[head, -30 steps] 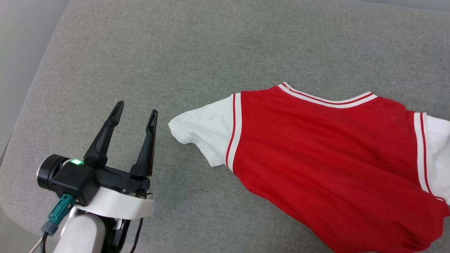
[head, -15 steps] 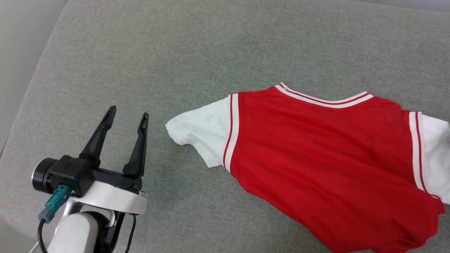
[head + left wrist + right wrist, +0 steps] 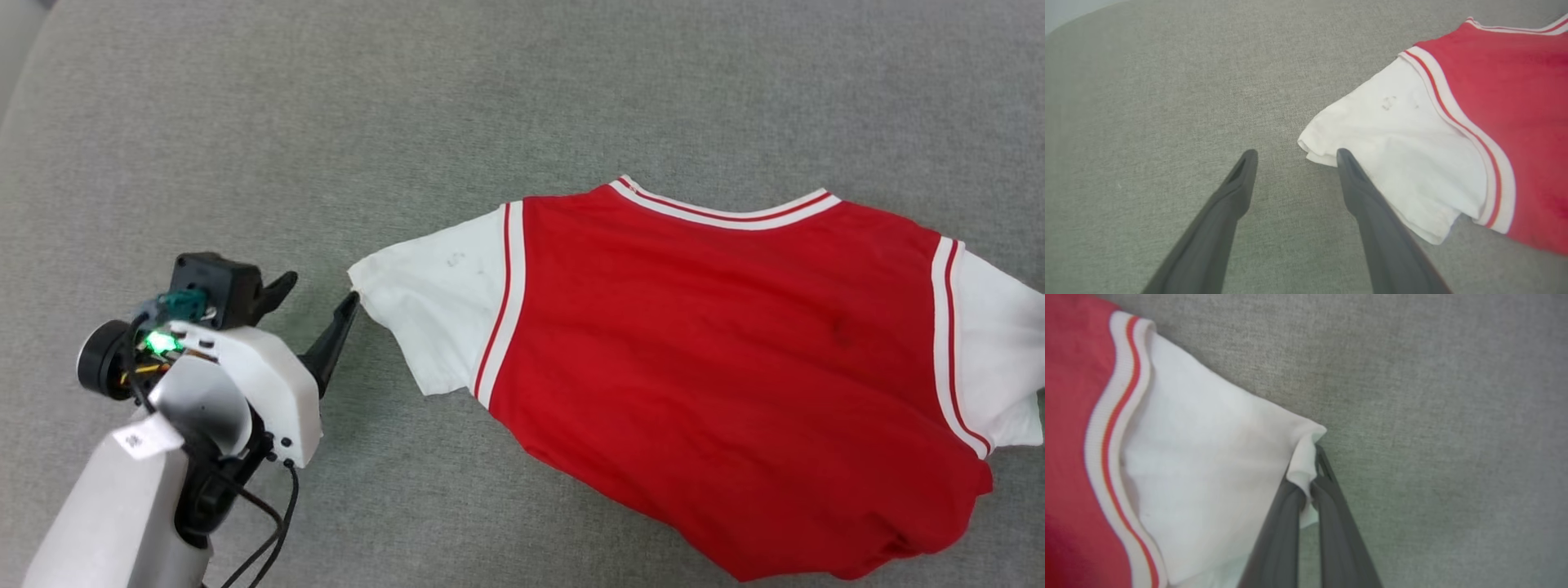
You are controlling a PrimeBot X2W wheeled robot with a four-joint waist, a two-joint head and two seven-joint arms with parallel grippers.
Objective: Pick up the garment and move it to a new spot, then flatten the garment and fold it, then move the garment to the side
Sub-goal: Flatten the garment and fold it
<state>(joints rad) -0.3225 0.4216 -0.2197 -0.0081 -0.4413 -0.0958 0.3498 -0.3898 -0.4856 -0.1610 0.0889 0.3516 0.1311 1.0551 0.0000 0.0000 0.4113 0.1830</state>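
Observation:
The garment (image 3: pixel 718 359) lies spread on a grey fabric surface, plain red side up, collar at the far edge, white sleeves to either side. My left gripper (image 3: pixel 321 289) is open at the tip of the near-left white sleeve (image 3: pixel 433 318). In the left wrist view that gripper (image 3: pixel 1296 152) stands wide, its right finger at the corner of the sleeve (image 3: pixel 1404 134), with bare surface between the fingers. In the right wrist view my right gripper (image 3: pixel 1308 473) is shut on the bunched edge of the other white sleeve (image 3: pixel 1208 457).
The grey fabric surface (image 3: pixel 408 106) stretches wide beyond and left of the shirt. Its rounded corner (image 3: pixel 20 57) shows at the upper left, with pale floor past it. My left forearm (image 3: pixel 122 490) and its cables rise from the lower left.
The head camera has shifted, bringing the right sleeve further into view. My left gripper has rolled at the wrist and moved toward the left sleeve's tip, still open.

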